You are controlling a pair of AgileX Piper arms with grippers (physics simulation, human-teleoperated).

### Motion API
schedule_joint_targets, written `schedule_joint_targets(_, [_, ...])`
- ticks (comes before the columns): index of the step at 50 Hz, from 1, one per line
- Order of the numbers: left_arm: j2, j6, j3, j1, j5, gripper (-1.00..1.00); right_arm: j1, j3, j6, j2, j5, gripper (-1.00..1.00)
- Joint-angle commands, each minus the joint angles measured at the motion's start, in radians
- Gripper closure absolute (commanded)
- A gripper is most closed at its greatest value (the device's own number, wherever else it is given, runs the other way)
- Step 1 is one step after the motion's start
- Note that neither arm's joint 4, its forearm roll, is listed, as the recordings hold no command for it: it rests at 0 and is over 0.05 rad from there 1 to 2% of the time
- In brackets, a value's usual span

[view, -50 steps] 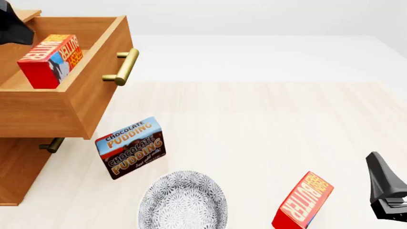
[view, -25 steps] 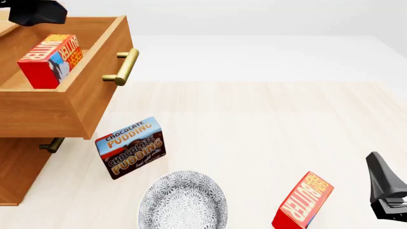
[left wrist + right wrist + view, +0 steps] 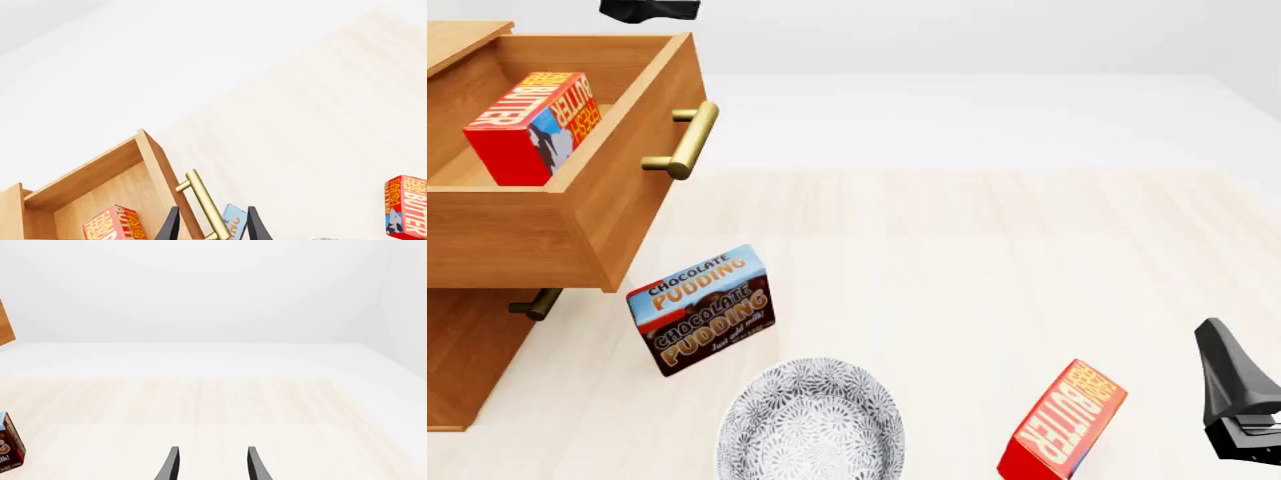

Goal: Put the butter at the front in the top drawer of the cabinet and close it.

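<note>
Rightward and up went the left gripper [image 3: 210, 227], its fingers apart over the drawer [image 3: 587, 215] handle [image 3: 685, 140]. Butter [image 3: 531, 125] sat inside the open drawer. Right gripper [image 3: 210, 465] gaped, idle.

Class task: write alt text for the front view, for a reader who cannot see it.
A butter carton sits in the open top drawer of a wooden cabinet at left. On the pale table lie a chocolate pudding box, a patterned bowl and a second butter carton.
</note>
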State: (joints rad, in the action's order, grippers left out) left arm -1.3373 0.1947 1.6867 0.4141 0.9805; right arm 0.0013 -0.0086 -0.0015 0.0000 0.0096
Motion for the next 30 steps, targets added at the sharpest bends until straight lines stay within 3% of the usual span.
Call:
schedule_joint_targets(1, [-0.276,-0.124,0.156,0.216,-0.114,-1.00,0.000,0.002,0.000,0.001,-0.004,-1.00])
schedule_joint_targets(23, [-0.390,-0.201,0.210,0.292,-0.158,-1.00,0.000,0.002,0.000,0.001,-0.003,-1.00])
schedule_joint_targets(30, [-0.442,-0.267,0.183,0.320,-0.213,-1.00,0.000,0.002,0.000,0.001,-0.003,-1.00])
